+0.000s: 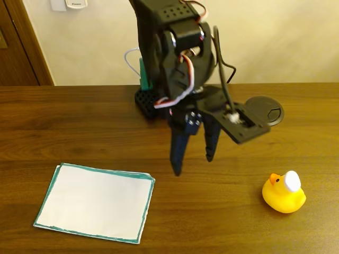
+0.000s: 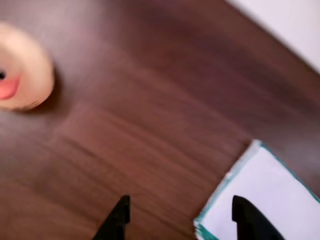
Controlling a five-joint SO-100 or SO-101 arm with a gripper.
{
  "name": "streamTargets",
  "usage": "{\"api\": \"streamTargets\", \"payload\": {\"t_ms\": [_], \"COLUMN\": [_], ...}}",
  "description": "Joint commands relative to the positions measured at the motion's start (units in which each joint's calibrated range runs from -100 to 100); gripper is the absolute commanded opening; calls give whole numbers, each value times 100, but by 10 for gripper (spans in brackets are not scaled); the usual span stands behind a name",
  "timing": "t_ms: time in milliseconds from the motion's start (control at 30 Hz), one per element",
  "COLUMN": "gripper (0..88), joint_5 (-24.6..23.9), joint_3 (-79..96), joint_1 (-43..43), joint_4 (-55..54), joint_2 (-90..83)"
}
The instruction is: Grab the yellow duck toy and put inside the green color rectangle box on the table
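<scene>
The table point(image 1: 222, 211) is dark brown wood grain, with a round black grommet point(image 1: 265, 110) set into it near the back on the right of the fixed view. The box point(image 1: 95, 202), a white sheet edged in green, lies flat at front left. The duck point(image 1: 284, 194) sits at front right, well apart from it.

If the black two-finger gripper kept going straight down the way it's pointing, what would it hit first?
Most likely bare dark brown wood-grain table. The gripper hangs open, fingertips pointing down between the white green-bordered paper sheet and the small yellow rubber duck. In the wrist view one fingertip sits near the sheet's corner, so depth is uncertain.
</scene>
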Motion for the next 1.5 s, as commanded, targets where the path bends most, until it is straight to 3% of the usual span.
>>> {"api": "streamTargets", "payload": {"t_ms": [0,233,533,900,1067,1467], "gripper": [299,298,298,298,298,296], "joint_5": [39,5,-127,-225,-269,-376], "joint_3": [-567,-2306,-3817,-3653,-2570,-2506], "joint_1": [-441,-1443,-2785,-2994,-2837,-3064], "joint_4": [-42,733,-195,-1286,-2206,-2880], "joint_2": [996,2244,3807,5073,4880,5500]}}
